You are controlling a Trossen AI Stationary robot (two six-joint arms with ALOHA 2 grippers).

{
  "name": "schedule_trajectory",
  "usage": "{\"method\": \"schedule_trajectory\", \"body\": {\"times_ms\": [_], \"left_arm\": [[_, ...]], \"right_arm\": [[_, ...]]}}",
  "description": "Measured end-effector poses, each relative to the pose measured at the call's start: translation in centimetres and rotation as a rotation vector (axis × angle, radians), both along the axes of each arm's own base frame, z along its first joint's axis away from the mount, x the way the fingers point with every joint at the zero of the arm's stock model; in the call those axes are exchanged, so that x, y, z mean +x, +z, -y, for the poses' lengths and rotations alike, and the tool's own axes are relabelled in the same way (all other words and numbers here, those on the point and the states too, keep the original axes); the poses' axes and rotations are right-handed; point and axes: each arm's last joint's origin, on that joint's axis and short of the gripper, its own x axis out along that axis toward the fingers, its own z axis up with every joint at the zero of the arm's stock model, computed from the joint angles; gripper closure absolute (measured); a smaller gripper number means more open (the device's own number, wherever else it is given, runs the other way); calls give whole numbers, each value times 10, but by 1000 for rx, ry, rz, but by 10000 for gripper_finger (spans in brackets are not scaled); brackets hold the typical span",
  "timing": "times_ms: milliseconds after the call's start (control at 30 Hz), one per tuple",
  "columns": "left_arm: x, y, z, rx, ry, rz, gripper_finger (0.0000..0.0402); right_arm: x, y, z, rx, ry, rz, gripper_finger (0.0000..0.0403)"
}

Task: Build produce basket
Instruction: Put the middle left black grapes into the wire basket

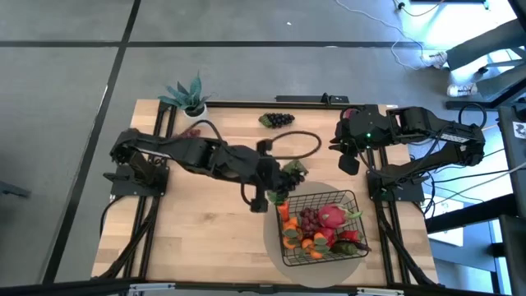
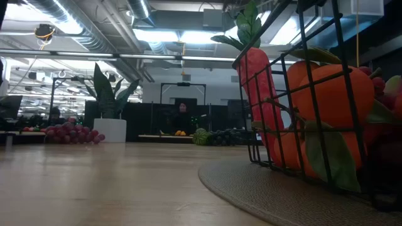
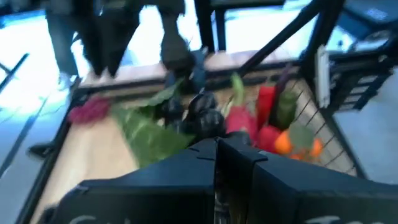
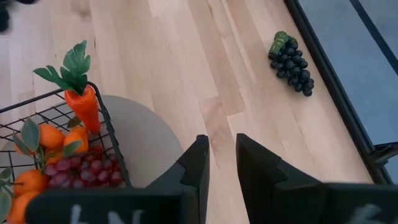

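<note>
The black wire basket (image 1: 352, 204) stands on a round grey mat and holds produce (image 1: 325, 224): a carrot (image 4: 84, 102), oranges, red grapes, red peppers and a pink fruit. My left gripper (image 1: 283, 181) reaches in from the table's left. It is shut on a dark grape bunch (image 1: 292, 171) with green leaves, above the table by the basket's far-left corner. In the left wrist view the bunch (image 3: 200, 112) shows just past the shut gripper (image 3: 216, 144). My right gripper (image 4: 217, 152) waits at the table's right, slightly open with nothing between its fingers. My left gripper is shut on the dark grape bunch, which shows with its green leaf (image 3: 149, 134) just beyond the fingertips (image 3: 239, 149). The fingers themselves hide the part they pinch. They come from the table's left, slanting a little downward. The bunch is lifted clear of the table.
A round grey mat (image 1: 275, 238) lies under the basket. Another dark grape bunch (image 1: 278, 120) lies by the far edge, and red grapes (image 2: 72, 133) lie near the potted plant (image 1: 189, 97) at the far left. Bare wood stretches left of the basket.
</note>
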Motion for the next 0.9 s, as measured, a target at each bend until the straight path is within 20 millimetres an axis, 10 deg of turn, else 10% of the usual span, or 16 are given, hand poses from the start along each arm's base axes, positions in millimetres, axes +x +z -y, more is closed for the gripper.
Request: {"method": "schedule_trajectory", "body": {"times_ms": [900], "left_arm": [[86, -107, 66, -57, -319, -71, 401]], "right_arm": [[1, 0, 0, 0, -2, 6, 336]]}}
